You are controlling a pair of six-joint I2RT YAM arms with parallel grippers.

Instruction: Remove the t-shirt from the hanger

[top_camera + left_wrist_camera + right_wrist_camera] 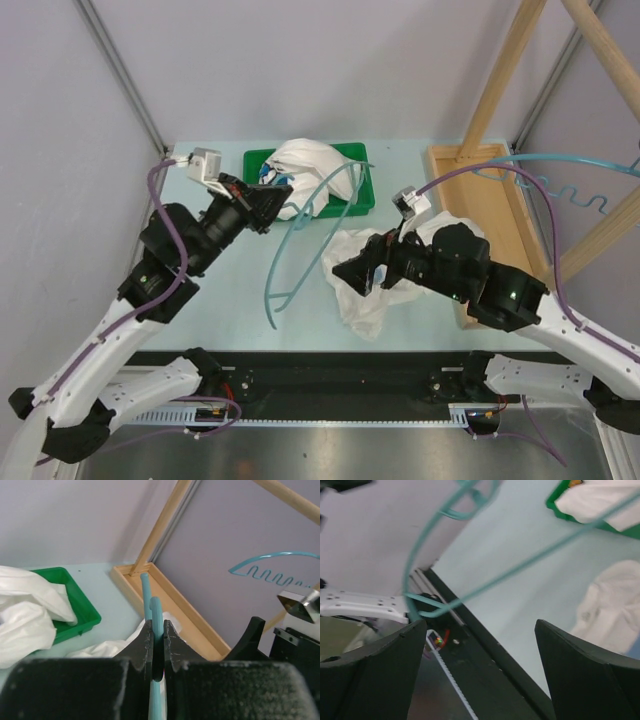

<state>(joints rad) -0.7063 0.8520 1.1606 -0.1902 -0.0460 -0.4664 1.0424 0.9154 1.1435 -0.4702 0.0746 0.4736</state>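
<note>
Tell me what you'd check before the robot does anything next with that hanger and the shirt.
1. Left gripper shut firmly on the hanger: ok.
2. Right gripper open with nothing in it: ok.
3. T-shirt off the hanger, lying crumpled on the table: ok.
4. Hanger free of the green bin and the clothes in it: cannot tell; from above the wire crosses the bin, and whether it touches is not visible.

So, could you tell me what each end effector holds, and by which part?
Left end effector: teal hanger, by its thin wire; right end effector: open, nothing held.
</note>
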